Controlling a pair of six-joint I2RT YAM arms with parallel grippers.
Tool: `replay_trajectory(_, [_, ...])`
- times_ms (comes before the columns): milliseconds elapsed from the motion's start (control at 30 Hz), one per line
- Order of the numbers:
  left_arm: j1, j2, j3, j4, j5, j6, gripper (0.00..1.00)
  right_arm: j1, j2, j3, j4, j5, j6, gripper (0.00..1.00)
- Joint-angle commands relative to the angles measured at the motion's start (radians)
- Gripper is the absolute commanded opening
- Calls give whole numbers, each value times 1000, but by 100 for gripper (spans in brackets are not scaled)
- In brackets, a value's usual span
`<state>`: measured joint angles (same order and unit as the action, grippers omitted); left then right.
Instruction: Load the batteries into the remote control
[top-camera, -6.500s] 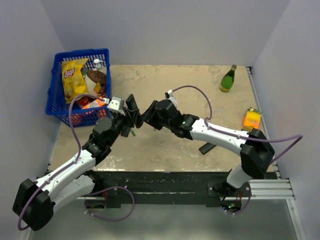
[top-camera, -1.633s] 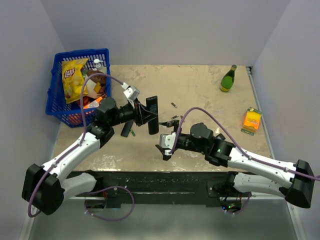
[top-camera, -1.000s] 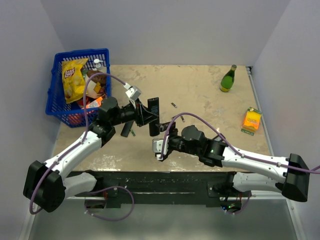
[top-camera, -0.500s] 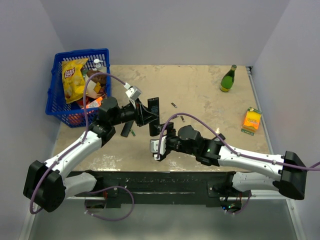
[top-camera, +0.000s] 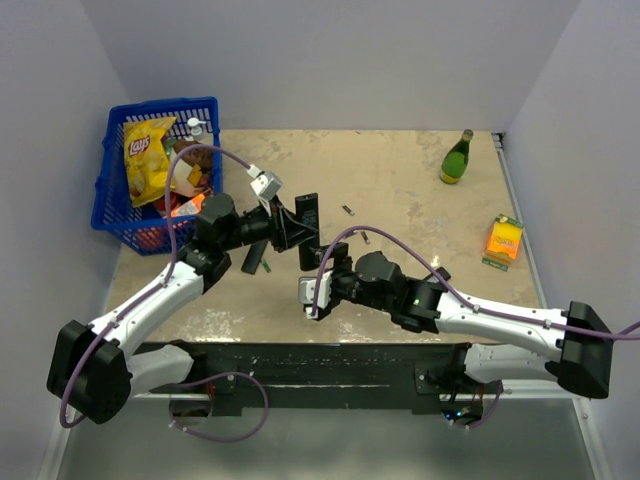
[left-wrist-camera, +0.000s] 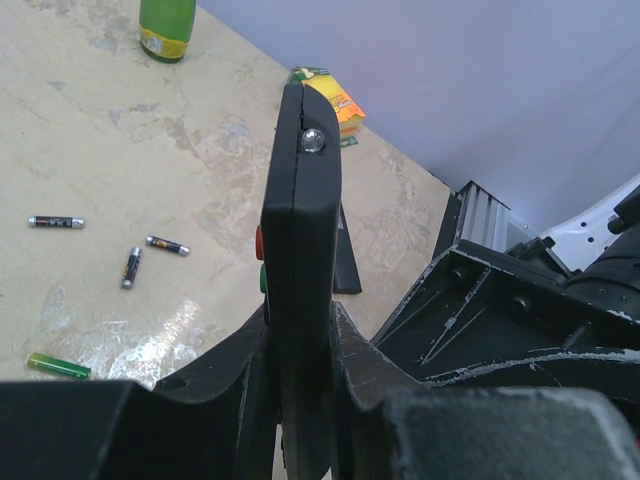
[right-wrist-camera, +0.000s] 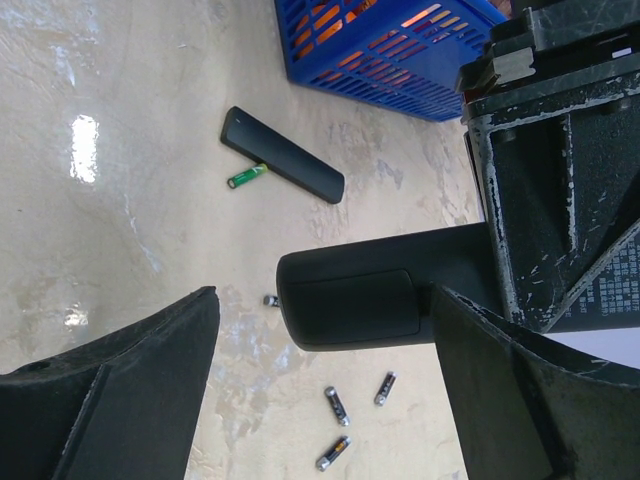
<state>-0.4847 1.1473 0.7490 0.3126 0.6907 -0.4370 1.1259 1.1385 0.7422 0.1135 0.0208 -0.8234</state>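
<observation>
My left gripper (top-camera: 290, 228) (left-wrist-camera: 300, 320) is shut on the remote control (top-camera: 306, 222) (left-wrist-camera: 300, 250), a long black bar held edge-on above the table. In the right wrist view its rounded end (right-wrist-camera: 350, 300) shows a back panel. My right gripper (top-camera: 310, 291) (right-wrist-camera: 322, 295) is open just below that end, jaws wide apart and touching nothing. Three batteries (right-wrist-camera: 336, 405) (left-wrist-camera: 131, 267) lie loose on the table beneath. A further one (right-wrist-camera: 270, 299) peeks out from behind the remote.
A shorter slim black remote (right-wrist-camera: 283, 155) (top-camera: 255, 257) lies beside a green battery (right-wrist-camera: 246, 176) near the blue basket (top-camera: 108, 215). A flat black piece (left-wrist-camera: 346, 268) rests on the table. A green bottle (top-camera: 457, 157) and an orange box (top-camera: 504, 238) stand at the right.
My right gripper has slid slightly right and toward the near edge, ending under the remote's lower end. The left arm and the remote have moved right and slightly upward.
</observation>
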Motion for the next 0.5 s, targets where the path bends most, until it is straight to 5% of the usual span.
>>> replay_trajectory(0, [-8,-1,23,59,44,-26,0,-3,17,46,26,39,-3,89])
replay_trajectory(467, [-25,-15,19,82,82,-22,0,-5,104,85,-63,99,38,90])
